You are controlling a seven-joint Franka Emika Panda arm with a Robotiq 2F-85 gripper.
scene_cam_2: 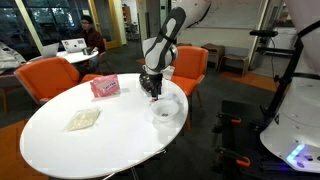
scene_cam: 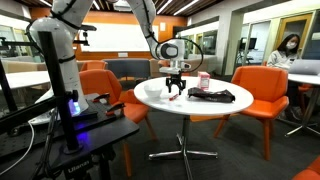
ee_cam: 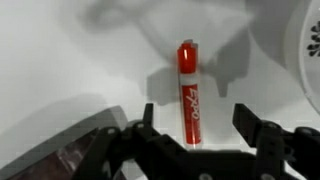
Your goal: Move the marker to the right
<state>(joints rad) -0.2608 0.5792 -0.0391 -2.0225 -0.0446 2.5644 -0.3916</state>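
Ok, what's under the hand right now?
The red marker lies on the white table between the fingers of the open hand. Its near end is hidden by the hand.

The claw (ee_cam: 195, 118) hides the lower end of the marker (ee_cam: 189, 90) in the wrist view, with the bowl (ee_cam: 311, 50) cropped. In both exterior views the marker is too small to tell.

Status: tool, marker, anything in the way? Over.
Tool open, straddling marker. Marker lying flat on table, not gripped. White bowl close beside it.
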